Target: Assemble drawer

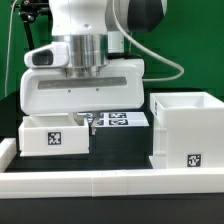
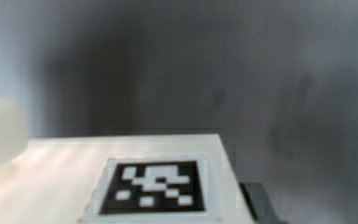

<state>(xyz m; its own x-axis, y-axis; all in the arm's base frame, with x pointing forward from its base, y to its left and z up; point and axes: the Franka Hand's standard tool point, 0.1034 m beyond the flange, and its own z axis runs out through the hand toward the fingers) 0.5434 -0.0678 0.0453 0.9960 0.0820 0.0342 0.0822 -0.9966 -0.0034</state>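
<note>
Black desk (image 1: 120, 150) holds the drawer box (image 1: 50, 138) near the exterior view's left edge, the drawer housing (image 1: 188, 132) opposite. The pincer (image 1: 86, 110), fingers apart, is astride the box's right wall.

**White parts on a black bench**

The marker board (image 1: 114, 126) is white with black-and-white tags (image 1: 127, 120). At the exterior view's right of it is a white box (image 1: 185, 125), and at its left a white tray (image 1: 30, 140), each with a checkered tag. The bench (image 1: 120, 150) is black and the backdrop (image 1: 200, 50) green.
</note>
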